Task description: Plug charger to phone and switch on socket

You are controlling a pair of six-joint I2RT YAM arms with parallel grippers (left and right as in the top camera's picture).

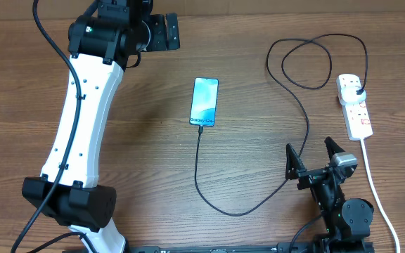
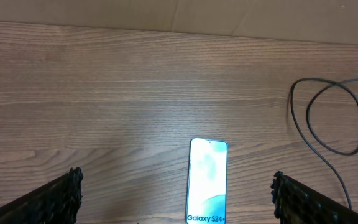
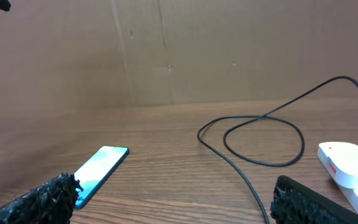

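Note:
The phone [image 1: 204, 102] lies flat mid-table with its light blue screen up and "Galaxy" text at its near edge. The charger's thin black cable [image 1: 238, 209] runs from the phone's near edge, curves round to the right and loops at the back. Its black plug [image 1: 357, 90] sits in a white charger block on the white socket strip [image 1: 355, 111], which has red switches. My left gripper [image 1: 166, 31] is open and empty, high behind the phone [image 2: 207, 180]. My right gripper [image 1: 311, 158] is open and empty, near the cable, in front of the strip [image 3: 350, 165].
The strip's white cord [image 1: 375, 183] runs along the right side towards the front edge. A cardboard wall [image 3: 166, 50] stands behind the table. The left arm [image 1: 83, 119] stretches across the table's left side.

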